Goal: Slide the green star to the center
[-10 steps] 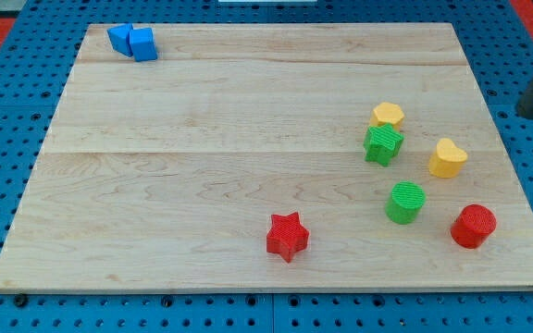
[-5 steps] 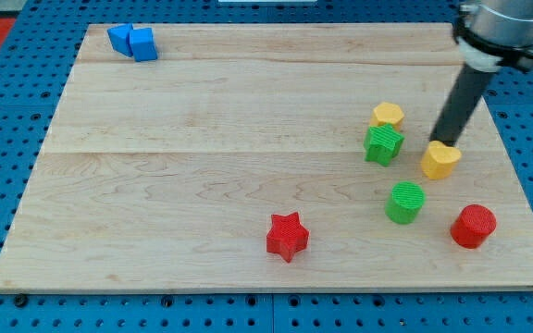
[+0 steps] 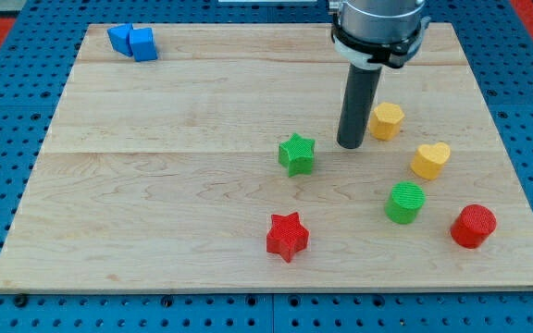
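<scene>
The green star [image 3: 296,154] lies on the wooden board [image 3: 183,194], a little right of the board's middle. My tip [image 3: 350,145] stands on the board just to the right of the star, with a small gap between them. The dark rod rises from it toward the view's top. A yellow hexagon block [image 3: 387,120] sits close to the right of the rod.
A yellow heart [image 3: 430,160], a green cylinder [image 3: 405,202] and a red cylinder [image 3: 473,226] lie at the right. A red star [image 3: 287,236] lies below the green star. Two blue blocks [image 3: 132,41] sit at the top left corner.
The rod swept left from the yellow heart across the board. The green star slid left toward the middle. The yellow heart shifted slightly left and down.
</scene>
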Robot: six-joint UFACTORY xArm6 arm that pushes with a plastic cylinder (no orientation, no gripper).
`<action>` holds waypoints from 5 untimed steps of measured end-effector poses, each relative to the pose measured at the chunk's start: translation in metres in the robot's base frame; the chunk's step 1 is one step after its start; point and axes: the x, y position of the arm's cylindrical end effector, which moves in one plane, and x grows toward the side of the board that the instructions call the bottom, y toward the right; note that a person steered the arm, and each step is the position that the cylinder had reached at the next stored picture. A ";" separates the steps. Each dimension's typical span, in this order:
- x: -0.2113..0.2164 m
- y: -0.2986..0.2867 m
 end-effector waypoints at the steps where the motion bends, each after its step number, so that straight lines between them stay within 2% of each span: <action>1: 0.015 -0.006; 3: 0.018 -0.081; 5: 0.067 -0.078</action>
